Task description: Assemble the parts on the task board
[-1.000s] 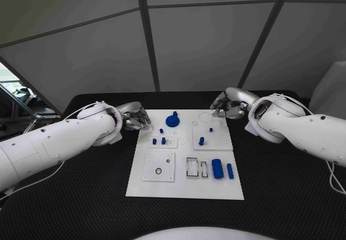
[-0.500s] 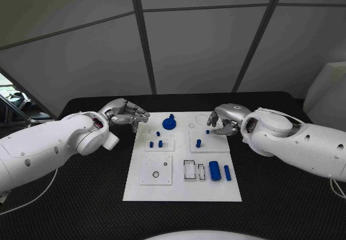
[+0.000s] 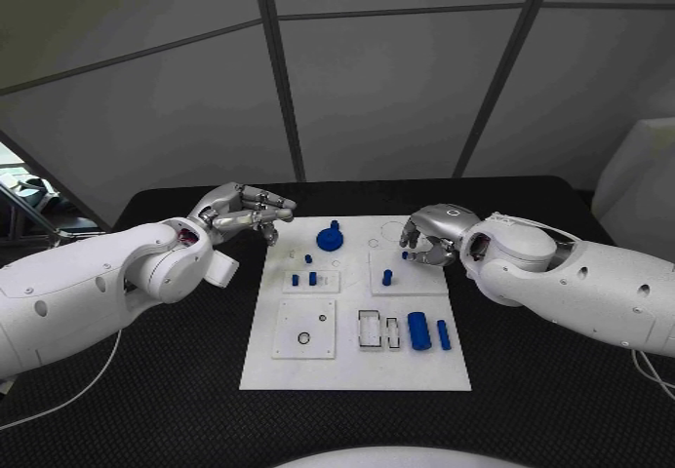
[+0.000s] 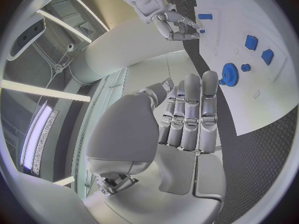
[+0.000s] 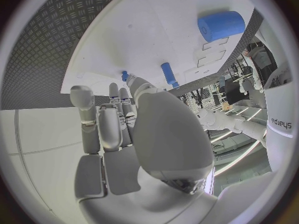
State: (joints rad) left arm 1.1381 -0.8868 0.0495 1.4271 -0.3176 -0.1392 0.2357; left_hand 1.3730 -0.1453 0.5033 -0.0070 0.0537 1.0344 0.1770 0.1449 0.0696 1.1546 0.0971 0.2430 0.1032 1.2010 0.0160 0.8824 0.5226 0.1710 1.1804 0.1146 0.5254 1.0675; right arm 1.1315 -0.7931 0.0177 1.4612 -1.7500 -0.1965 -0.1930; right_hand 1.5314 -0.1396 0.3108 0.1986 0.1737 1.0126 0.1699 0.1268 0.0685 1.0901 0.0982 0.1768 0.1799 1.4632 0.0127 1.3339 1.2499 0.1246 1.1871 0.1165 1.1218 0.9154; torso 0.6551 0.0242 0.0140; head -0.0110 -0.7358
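The white task board (image 3: 352, 375) lies mid-table. A blue gear (image 3: 331, 237) stands at its back, also seen from the left wrist (image 4: 229, 75). Small blue pegs (image 3: 304, 280) stand in the left plate and one peg (image 3: 387, 278) in the right plate. A thick blue cylinder (image 3: 419, 331) and a thin blue bar (image 3: 443, 336) lie at the front right. My right hand (image 3: 429, 237) hovers over the right plate's back edge and reaches for a small blue part (image 3: 404, 256) at its fingertips (image 4: 187, 31). My left hand (image 3: 247, 214) hangs beside the board's back left corner, fingers stretched out, holding nothing.
A square plate with a black ring (image 3: 305, 331) and two narrow slots (image 3: 381, 331) sit on the board's front half. Black table (image 3: 155, 390) runs all round the board. Grey wall panels (image 3: 379, 97) stand behind the table.
My right hand came from behind the board's back right corner onto the board, reaching for the small blue part. My left hand rose and stretched its fingers toward the board. The camera shifted slightly.
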